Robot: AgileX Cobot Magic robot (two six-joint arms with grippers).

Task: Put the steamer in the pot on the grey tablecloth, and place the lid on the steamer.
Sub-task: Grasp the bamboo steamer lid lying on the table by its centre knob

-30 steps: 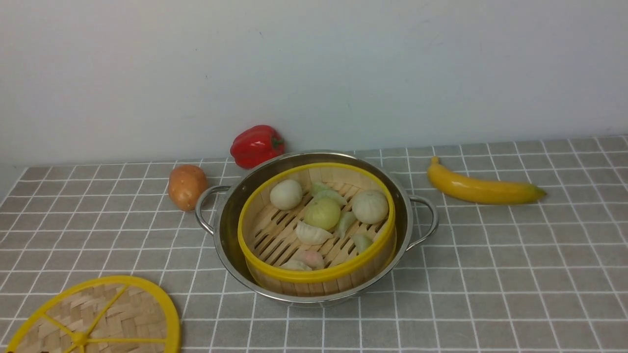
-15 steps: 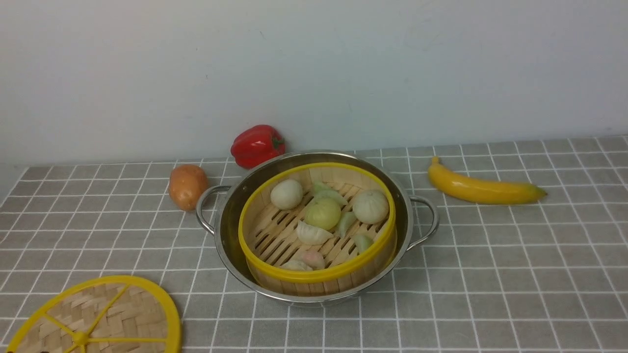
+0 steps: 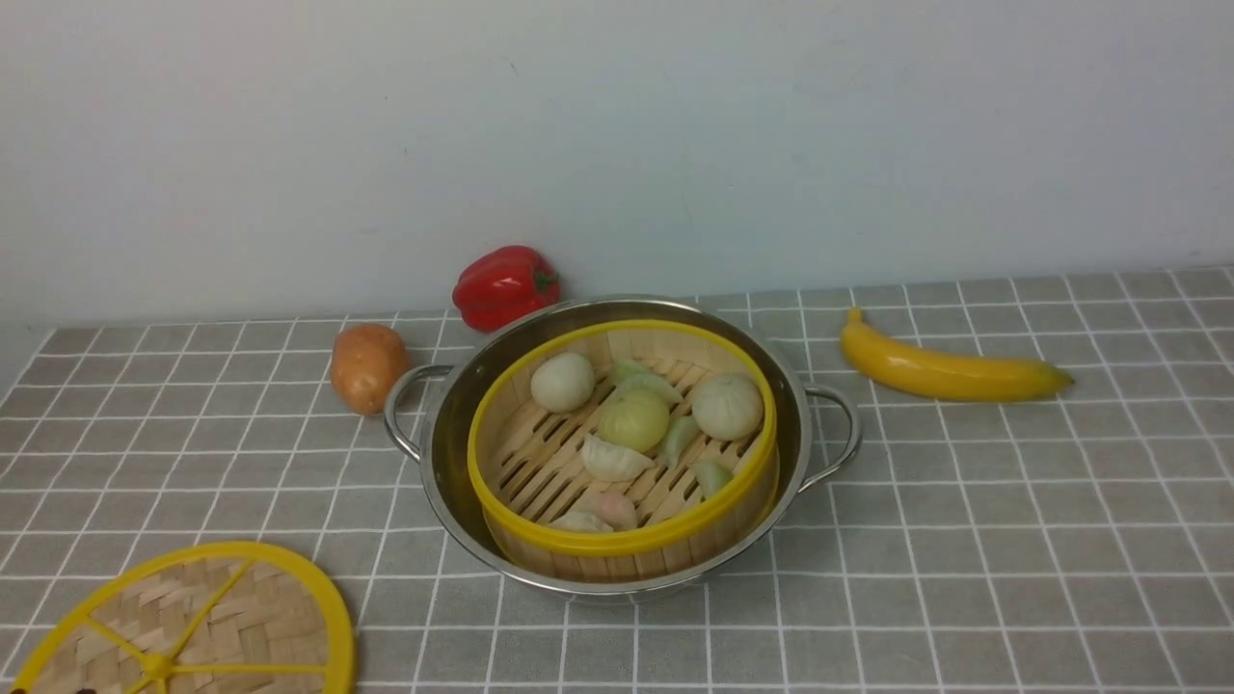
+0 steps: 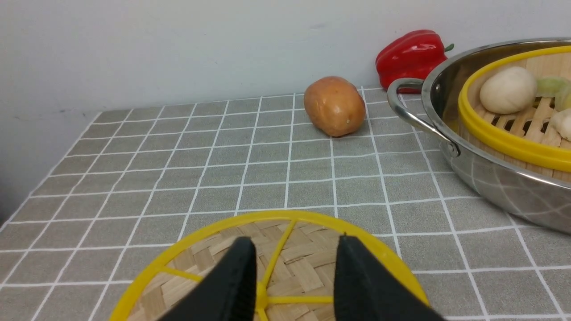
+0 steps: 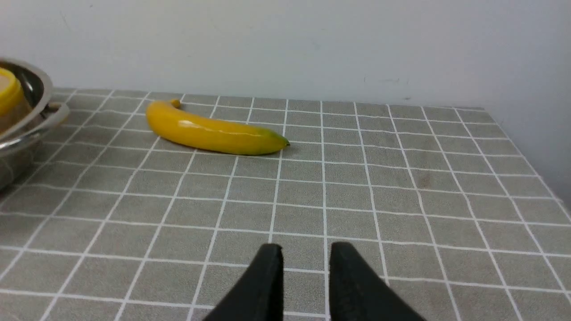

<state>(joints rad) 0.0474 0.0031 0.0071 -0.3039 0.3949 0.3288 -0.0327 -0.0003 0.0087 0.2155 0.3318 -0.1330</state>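
we found the round bamboo steamer (image 3: 617, 542) inside the shiny steel pot (image 3: 451, 424) on the grey gridded tablecloth (image 3: 964, 530), the flat woven lid (image 3: 231, 617) at its near left corner. the left gripper (image 4: 294, 243) gaped above the lid; the right gripper (image 5: 305, 249) gaped, empty.

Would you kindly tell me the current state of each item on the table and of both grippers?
steamer: seated in the pot, uncovered, holding buns and dumplings.
pot: upright on the grey tablecloth, steamer inside.
lid: off, lying flat on the grey tablecloth.
left gripper: open, empty, well above the lid.
right gripper: open, empty, over bare grey tablecloth.
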